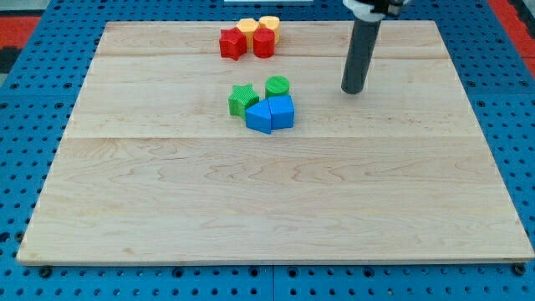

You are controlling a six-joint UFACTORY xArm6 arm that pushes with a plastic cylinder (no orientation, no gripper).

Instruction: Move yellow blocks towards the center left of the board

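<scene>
Two yellow blocks sit near the view's top centre: a yellow block (248,28) of unclear shape and a yellow cylinder (269,23) to its right. They touch two red blocks just below, a red star-like block (231,43) and a red block (264,43). My tip (354,89) rests on the board, well to the right of and below the yellow blocks, apart from every block.
A cluster lies near the board's middle: a green star (242,99), a green cylinder (277,86), and two blue blocks (260,116) (282,110) touching each other. The wooden board (167,209) lies on a blue pegboard surface.
</scene>
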